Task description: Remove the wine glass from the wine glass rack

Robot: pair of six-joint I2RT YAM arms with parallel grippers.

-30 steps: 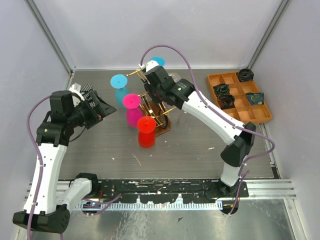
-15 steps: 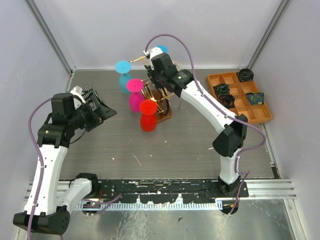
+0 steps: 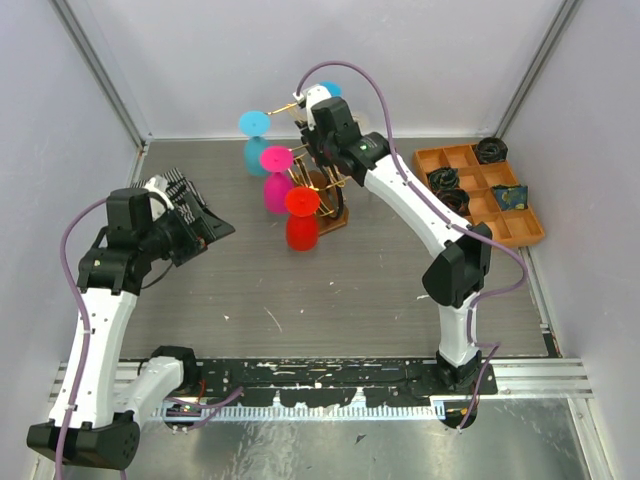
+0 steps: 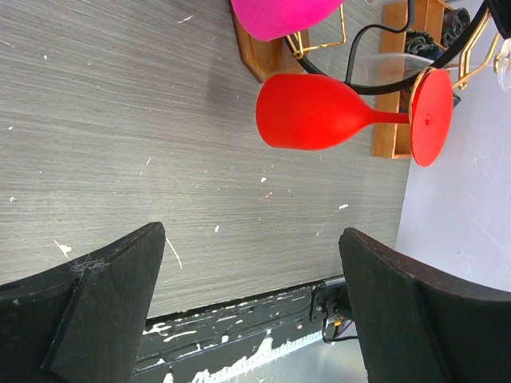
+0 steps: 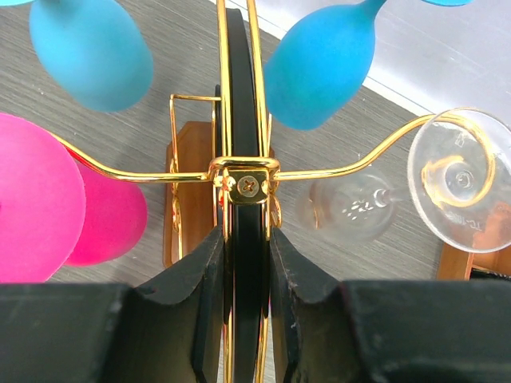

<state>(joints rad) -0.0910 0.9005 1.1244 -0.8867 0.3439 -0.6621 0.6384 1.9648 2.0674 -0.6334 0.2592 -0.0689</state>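
Observation:
The wine glass rack [image 3: 322,190], gold wire on a brown wooden base [image 3: 337,218], stands at the back middle of the table. A red wine glass [image 3: 301,230], a pink one [image 3: 277,190] and a blue one [image 3: 255,155] hang upside down on its left arms. My right gripper [image 3: 318,128] is shut on the rack's upright gold frame [image 5: 244,182]; a clear glass [image 5: 459,179] hangs to the right of it. My left gripper [image 3: 215,228] is open and empty, left of the rack. Its wrist view [image 4: 251,239] shows the red glass [image 4: 307,112] ahead, apart from the fingers.
An orange compartmented tray [image 3: 484,208] with dark coiled items lies at the back right. A second blue glass [image 5: 319,72] hangs on the rack's far side. Walls close the table at the back and both sides.
My right gripper has moved toward the back wall with the rack and its glasses. The left arm has barely moved.

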